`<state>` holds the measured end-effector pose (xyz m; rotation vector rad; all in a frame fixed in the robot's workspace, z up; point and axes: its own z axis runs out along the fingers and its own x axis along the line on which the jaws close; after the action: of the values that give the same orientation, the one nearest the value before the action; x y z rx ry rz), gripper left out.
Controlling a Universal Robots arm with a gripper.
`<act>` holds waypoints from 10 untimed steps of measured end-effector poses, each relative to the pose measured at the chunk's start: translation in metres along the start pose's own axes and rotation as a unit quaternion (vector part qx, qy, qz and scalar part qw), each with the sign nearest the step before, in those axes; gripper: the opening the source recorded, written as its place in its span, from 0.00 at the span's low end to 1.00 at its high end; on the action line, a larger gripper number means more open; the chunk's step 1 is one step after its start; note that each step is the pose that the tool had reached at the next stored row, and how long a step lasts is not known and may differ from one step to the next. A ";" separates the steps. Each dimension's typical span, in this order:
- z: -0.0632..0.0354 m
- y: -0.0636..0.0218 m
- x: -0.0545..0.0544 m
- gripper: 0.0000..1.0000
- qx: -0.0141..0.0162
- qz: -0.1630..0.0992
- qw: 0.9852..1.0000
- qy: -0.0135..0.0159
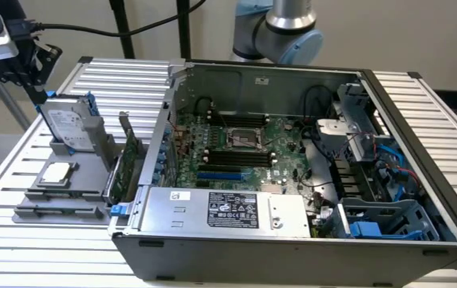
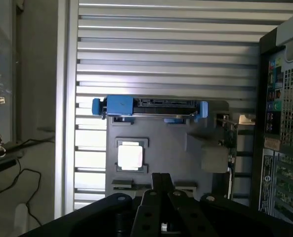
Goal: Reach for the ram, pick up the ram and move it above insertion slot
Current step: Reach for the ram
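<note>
My gripper (image 1: pixel 36 93) hangs at the exterior view's far left, just above the top of a hard drive in a blue caddy (image 1: pixel 67 123). In the wrist view its dark fingers (image 2: pixel 161 183) meet tip to tip, shut, with nothing between them. They hover over the near end of a grey parts holder (image 2: pixel 161 143). Two short grey slot ends (image 2: pixel 121 183) show on either side of the fingertips, and the stretch between them is hidden by the gripper. I cannot make out the ram. The motherboard's black memory slots (image 1: pixel 239 157) lie inside the open computer case (image 1: pixel 292 252).
The holder (image 1: pixel 84 174) also carries a silver processor (image 1: pixel 58 173), a grey block (image 2: pixel 214 157) and a broad green expansion card with a metal bracket (image 1: pixel 130 159) standing beside the case wall. All of it rests on a ribbed aluminium table (image 1: pixel 44 246). The arm's base (image 1: pixel 286 33) rises behind the case.
</note>
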<state>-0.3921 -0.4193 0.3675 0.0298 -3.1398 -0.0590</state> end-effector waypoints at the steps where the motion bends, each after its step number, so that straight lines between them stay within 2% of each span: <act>1: 0.0002 -0.0044 0.000 0.11 0.000 0.000 1.000 0.000; 10: 0.0039 -0.0454 0.001 0.11 0.002 0.000 1.000 0.000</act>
<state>-0.3921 -0.4645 0.3619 0.0299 -3.1400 -0.0542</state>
